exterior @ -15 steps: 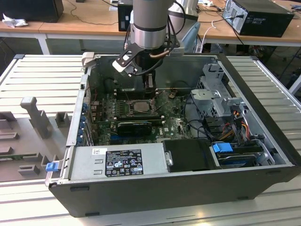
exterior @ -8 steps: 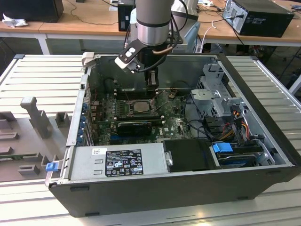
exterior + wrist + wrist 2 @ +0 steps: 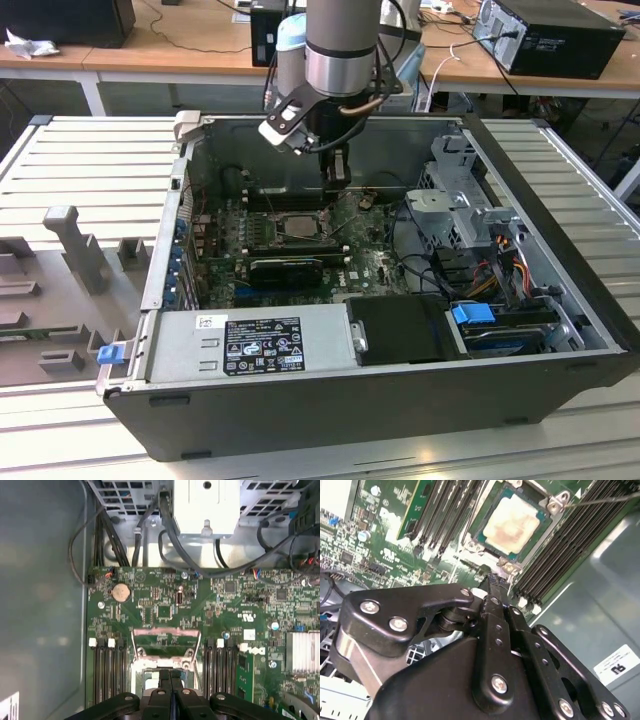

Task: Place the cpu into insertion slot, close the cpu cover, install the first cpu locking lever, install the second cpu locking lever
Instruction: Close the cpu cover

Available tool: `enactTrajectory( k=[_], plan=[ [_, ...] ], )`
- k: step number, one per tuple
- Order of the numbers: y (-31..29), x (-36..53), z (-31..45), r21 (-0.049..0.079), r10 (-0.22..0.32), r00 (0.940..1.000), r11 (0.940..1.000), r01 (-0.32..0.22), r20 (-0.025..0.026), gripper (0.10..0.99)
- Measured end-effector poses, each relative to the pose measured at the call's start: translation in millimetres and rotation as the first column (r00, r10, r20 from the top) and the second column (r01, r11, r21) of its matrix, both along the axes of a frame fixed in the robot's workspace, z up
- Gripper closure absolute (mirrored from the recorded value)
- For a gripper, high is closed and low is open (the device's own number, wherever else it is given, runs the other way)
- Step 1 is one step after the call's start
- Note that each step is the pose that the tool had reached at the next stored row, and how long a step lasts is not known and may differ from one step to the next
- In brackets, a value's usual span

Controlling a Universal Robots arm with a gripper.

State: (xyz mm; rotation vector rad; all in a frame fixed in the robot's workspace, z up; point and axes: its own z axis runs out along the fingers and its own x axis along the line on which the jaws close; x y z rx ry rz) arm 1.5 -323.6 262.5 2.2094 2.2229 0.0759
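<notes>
tool (image 3: 338, 176): fingers together, at insertion slot (image 3: 270, 230) rim.
cpu (image 3: 512, 527): sat in slot, exterior view's centre.
cpu cover (image 3: 166, 630): stood open.

A pale ribbed desk (image 3: 90, 160) carries an open black computer case (image 3: 350, 415) lying on its side; a grey moulded fixture (image 3: 70, 240) sits just beside it at the exterior view's left.
</notes>
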Motion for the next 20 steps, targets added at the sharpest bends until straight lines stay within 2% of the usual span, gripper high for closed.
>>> enactTrajectory(
  k=[5, 7, 12, 14, 17, 20],
  plan=[
    [0.0, 10.9, 0.3, 0.0, 0.0, 1.0, 1.0, 0.0, -0.0001, 0.98],
    [0.0, 25.3, 0.4, 0.0, 0.0, 1.0, 1.0, 0.0, -0.0001, 0.98],
    [0.1, 48.6, -0.2, 0.0, 0.0, 1.0, 1.0, 0.0, -0.0001, 0.98],
    [0.1, 54.5, -3.7, 0.0, 0.0, 1.0, 1.0, 0.0, -0.0001, 0.98],
    [0.3, 58.7, -8.6, 0.0, 0.0, 1.0, 1.0, 0.0, -0.0001, 0.98],
    [0.4, 57.0, -12.5, 0.0, 0.001, 1.0, 1.0, -0.001, -0.0019, 0.98]
  ],
)
